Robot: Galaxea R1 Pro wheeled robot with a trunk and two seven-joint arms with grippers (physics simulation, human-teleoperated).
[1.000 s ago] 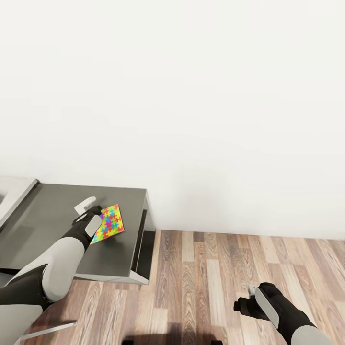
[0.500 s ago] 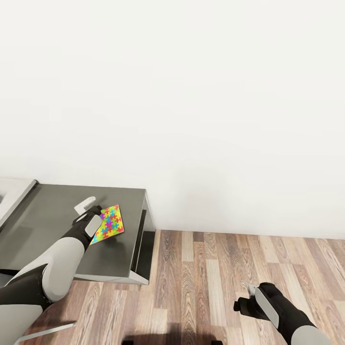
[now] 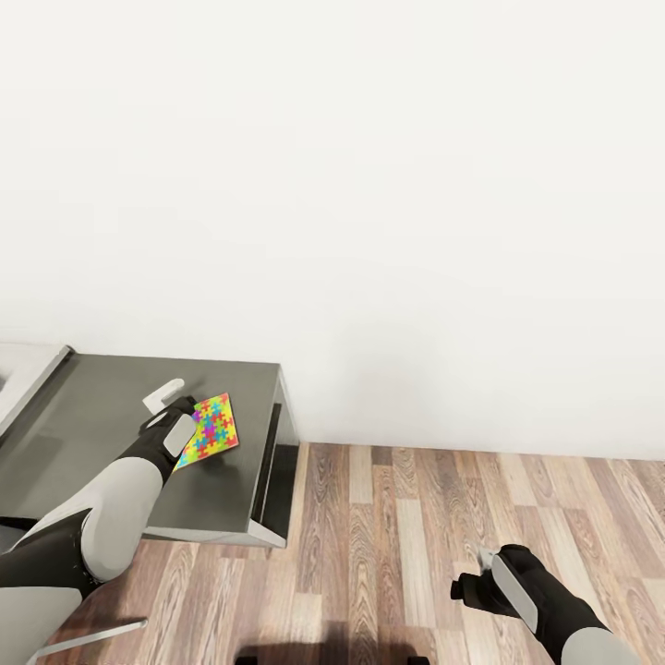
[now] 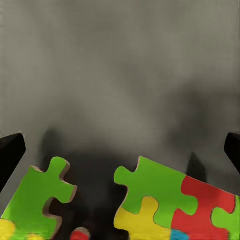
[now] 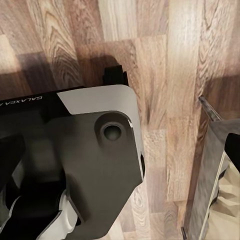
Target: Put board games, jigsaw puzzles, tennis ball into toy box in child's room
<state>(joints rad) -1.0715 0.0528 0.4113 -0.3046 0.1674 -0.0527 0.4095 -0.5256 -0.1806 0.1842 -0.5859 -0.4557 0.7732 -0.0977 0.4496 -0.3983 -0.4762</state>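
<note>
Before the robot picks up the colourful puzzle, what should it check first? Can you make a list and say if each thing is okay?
1. Left gripper at the jigsaw puzzle: ok, the head view shows it right at the puzzle's edge.
2. Puzzle lies flat on the dark-grey table: ok.
3. Fingers spread to either side of the puzzle: ok, the left wrist view shows dark fingertips at both edges with the puzzle between.
4. Puzzle gripped: not yet.
5. Right gripper out of the way: ok, it hangs low over the wooden floor, away from the table.
6. Toy box within reach: cannot tell from these pictures.
</note>
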